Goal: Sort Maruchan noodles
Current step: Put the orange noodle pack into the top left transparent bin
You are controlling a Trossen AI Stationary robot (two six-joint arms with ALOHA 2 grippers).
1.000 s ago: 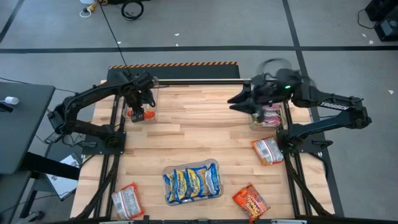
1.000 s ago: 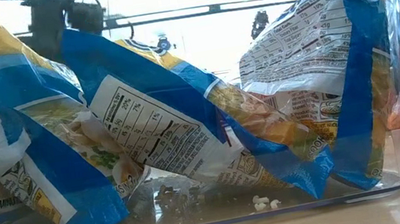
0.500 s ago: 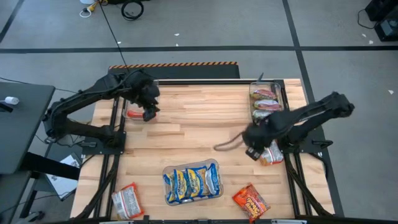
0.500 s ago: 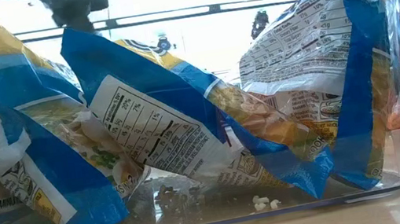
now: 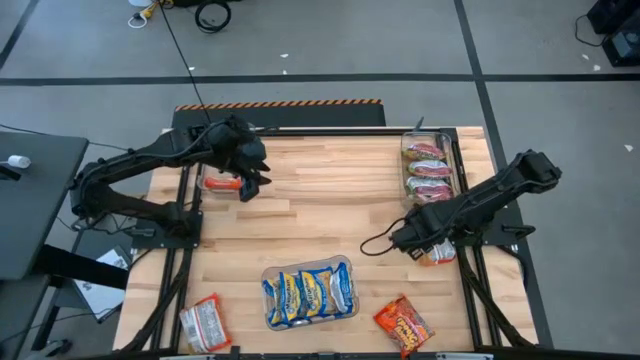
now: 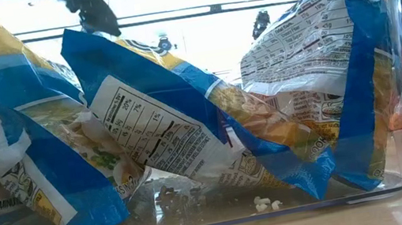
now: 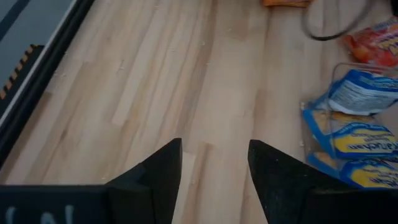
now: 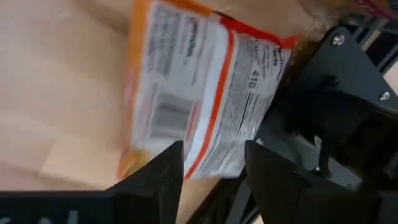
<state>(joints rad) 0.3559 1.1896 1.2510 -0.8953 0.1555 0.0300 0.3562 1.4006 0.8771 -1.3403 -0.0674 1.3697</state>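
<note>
- Right gripper [image 5: 412, 240] hovers at the table's 3 o'clock edge, directly over an orange-and-white noodle packet [image 8: 199, 93]. Its fingers [image 8: 155, 180] stand apart with nothing between them.
- The packet lies flat, back side up, one end just beside the arm's base frame [image 8: 342, 106].
- Recommended approach: descend with the jaws straddling the packet's short width, clear of the frame, and close only once both fingers reach the wood.
- Destination is judged to be the orange-packet bin [image 5: 222, 181] at 10 o'clock. The pink-packet bin [image 5: 428, 168] sits at 2 o'clock and the blue-packet bin [image 5: 308, 292] at 6 o'clock.
- Left gripper [image 5: 248, 178] waits beside the 10 o'clock bin, jaws parted and empty.
- Loose packets also remain at 7 o'clock [image 5: 204, 322] and 5 o'clock [image 5: 403, 324].
</note>
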